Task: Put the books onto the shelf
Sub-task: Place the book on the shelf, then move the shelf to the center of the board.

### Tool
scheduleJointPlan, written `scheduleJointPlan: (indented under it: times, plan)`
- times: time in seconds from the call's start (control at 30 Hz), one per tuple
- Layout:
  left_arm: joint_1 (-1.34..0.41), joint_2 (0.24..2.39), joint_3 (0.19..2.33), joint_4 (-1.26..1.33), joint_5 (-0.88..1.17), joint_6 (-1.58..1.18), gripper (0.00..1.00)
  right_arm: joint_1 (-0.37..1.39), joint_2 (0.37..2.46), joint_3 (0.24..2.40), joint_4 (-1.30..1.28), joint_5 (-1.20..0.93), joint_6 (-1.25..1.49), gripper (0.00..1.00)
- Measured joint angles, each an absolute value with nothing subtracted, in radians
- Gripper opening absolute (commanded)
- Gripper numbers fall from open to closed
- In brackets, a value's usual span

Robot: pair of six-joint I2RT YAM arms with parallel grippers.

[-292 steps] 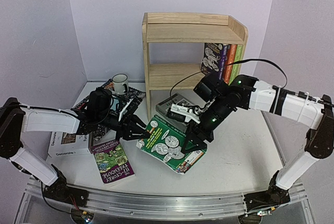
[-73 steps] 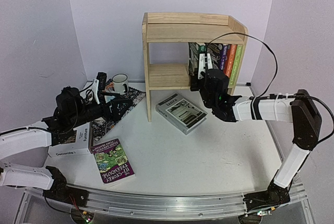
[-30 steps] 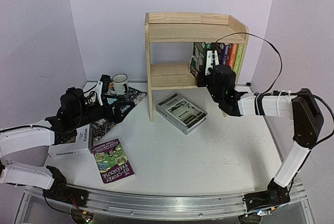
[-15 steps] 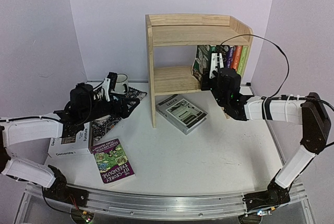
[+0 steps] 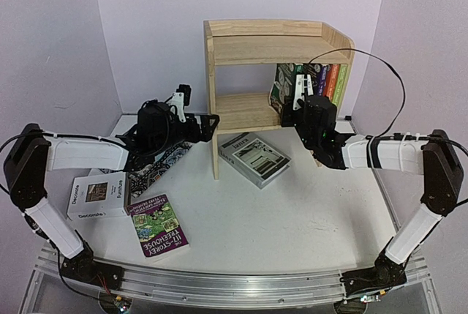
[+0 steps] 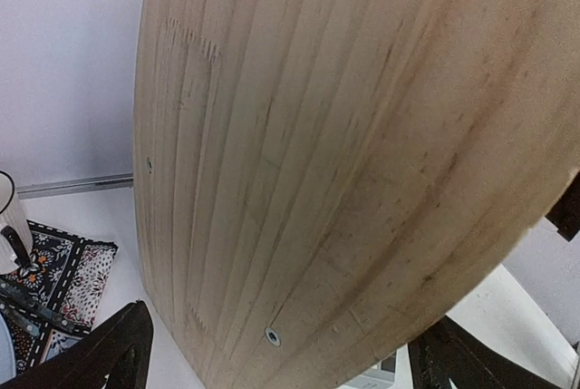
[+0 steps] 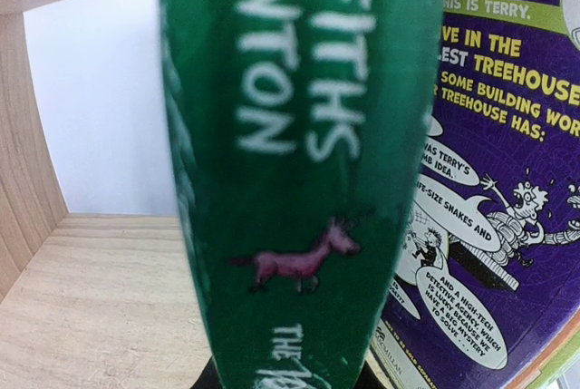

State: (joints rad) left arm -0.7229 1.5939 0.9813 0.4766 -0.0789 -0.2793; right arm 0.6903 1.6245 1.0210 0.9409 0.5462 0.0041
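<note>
- The white "Decorate" book [image 5: 97, 198] lies flat at the far left of the table, with the purple Treehouse paperback [image 5: 157, 225] flat just beside it, nearer the front. Both are well apart from either arm's fingers.
- The left gripper [image 5: 210, 120] has its fingers spread wide and holds nothing. It faces the outer side panel [image 6: 344, 135] of the shelf [image 5: 256, 49] at close range, as if to steady it.
- The grey-white book [image 5: 254, 158] lies flat before the shelf, between the two arms.
- The right gripper [image 5: 294, 102] is clenched on the green book [image 5: 281, 87], inside the lower tier. The book stands upright, long axis vertical, spine toward the fingers.
- The standing row [image 5: 327, 80] is just to that book's right, its purple cover nearest. The next move likely slides the book right against it, and the right arm is the nearer.
- The book's foot is hidden in the wrist view, so it may or may not be resting on the board.
</note>
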Motion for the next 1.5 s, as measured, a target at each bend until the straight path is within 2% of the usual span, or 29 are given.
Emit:
scheduleJointPlan:
  times: [0.17, 0.4, 0.77, 1.07, 1.13, 1.23, 1.37, 1.5]
  plan:
    - [-0.731, 1.632, 1.013, 0.492, -0.104, -0.275, 0.93, 0.691, 1.625, 1.021, 0.94, 0.549, 0.004, 0.0]
    - [-0.757, 1.69, 1.086, 0.507, -0.177, -0.264, 0.93, 0.696, 1.625, 1.024, 0.935, 0.567, 0.008, 0.0]
    - [-0.897, 1.747, 1.172, 0.525, -0.57, -0.201, 0.88, 0.702, 1.625, 1.026, 0.93, 0.588, 0.012, 0.0]
    - [-0.977, 1.867, 1.318, 0.531, -0.867, -0.146, 0.78, 0.703, 1.625, 1.026, 0.929, 0.592, 0.012, 0.0]
    - [-0.989, 1.898, 1.354, 0.533, -0.908, -0.128, 0.72, 0.703, 1.625, 1.026, 0.929, 0.593, 0.012, 0.0]
    - [-1.003, 1.948, 1.416, 0.531, -0.969, -0.093, 0.59, 0.703, 1.625, 1.027, 0.927, 0.596, 0.012, 0.0]
    - [-1.007, 1.986, 1.46, 0.533, -1.062, -0.049, 0.51, 0.703, 1.625, 1.028, 0.926, 0.599, 0.012, 0.0]
    - [-1.008, 1.996, 1.472, 0.533, -1.102, -0.033, 0.31, 0.703, 1.625, 1.028, 0.926, 0.6, 0.012, 0.0]
